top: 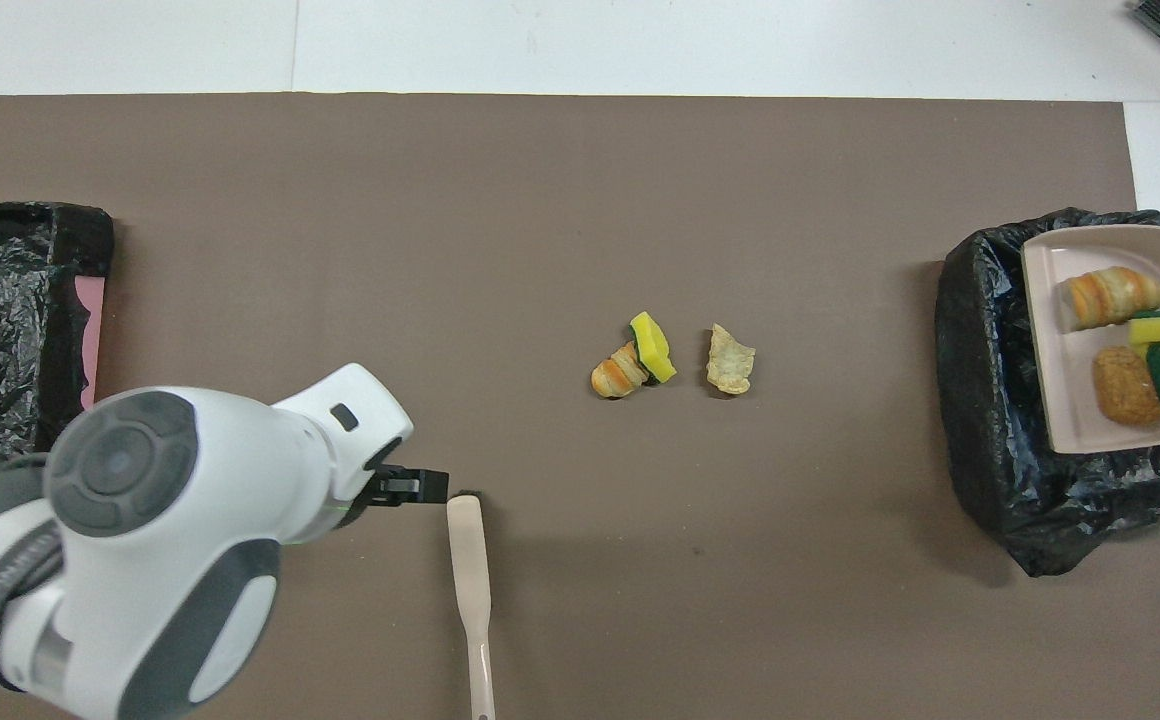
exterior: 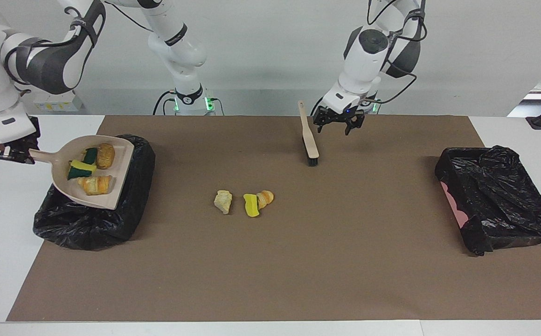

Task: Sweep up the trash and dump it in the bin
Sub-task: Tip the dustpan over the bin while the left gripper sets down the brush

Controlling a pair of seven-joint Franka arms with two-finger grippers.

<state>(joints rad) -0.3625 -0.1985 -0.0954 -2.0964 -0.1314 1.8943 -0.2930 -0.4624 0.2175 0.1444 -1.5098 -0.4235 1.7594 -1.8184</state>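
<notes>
Facing view: right claw (exterior: 16, 151) holds dustpan (exterior: 112, 193) tilted.

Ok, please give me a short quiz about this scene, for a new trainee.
1. How many scraps lie on the mat?
2. True or false: the left claw holds the brush.
3. The right claw holds the dustpan over: A) the bin at its own end; B) the bin at the left arm's end; C) the mat.
Key: 1) three; 2) false, the claw is open beside it; 3) A.
</notes>
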